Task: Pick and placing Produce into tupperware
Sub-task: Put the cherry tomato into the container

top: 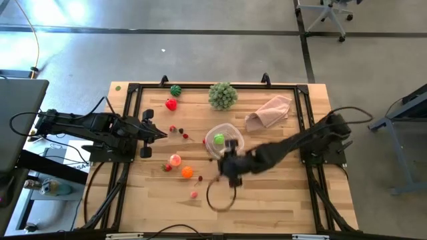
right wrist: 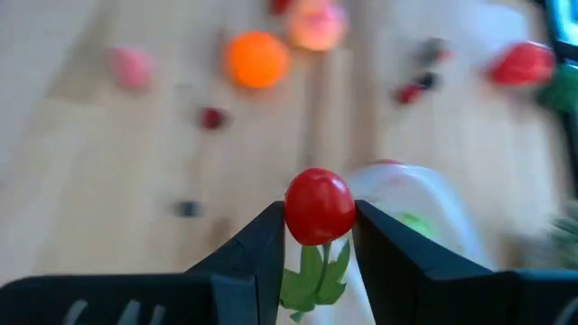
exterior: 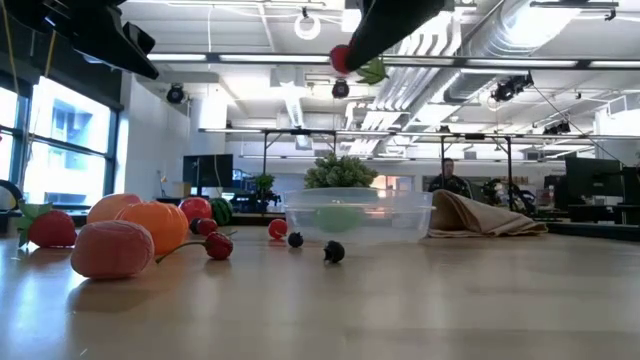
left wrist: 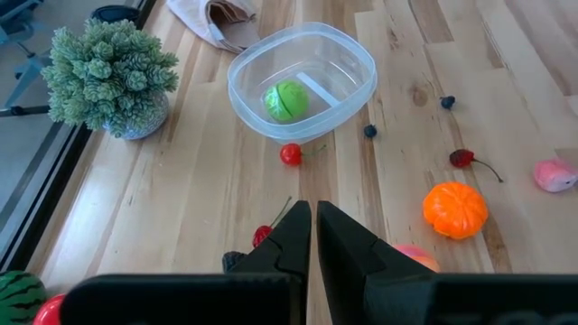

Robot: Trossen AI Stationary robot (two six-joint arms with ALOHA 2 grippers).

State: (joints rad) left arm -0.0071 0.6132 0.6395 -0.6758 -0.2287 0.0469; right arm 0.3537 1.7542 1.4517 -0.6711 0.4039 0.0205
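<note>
The clear round tupperware [top: 224, 140] stands mid-table with a bright green toy [left wrist: 286, 101] inside. Loose produce lies to its left: an orange one [top: 187, 172], a peach one [top: 175, 160], a pink one [top: 194, 195], a red one [top: 171, 104] and a dark green one [top: 175, 90]. My right gripper [right wrist: 318, 217] hangs high over the table beside the tupperware's near side, shut on a red round toy with green leaves [right wrist: 318, 204]. My left gripper [left wrist: 313, 221] waits shut at the table's left. My right gripper pinches the red ball [right wrist: 316, 194] between its two fingers, one on each side. The fingers slant down from the table's right. Its green leaves [right wrist: 312, 271] hang back between the fingers. In the low view the toy [exterior: 343, 58] is lifted well clear of the table.
A pale green leafy ball [top: 223, 95] and a pink cloth [top: 270, 112] sit at the far side, behind the tupperware. Small berries [left wrist: 370, 131] and a cherry [left wrist: 462, 159] lie near the container. A dark cable loop [top: 220, 195] hangs under the right arm.
</note>
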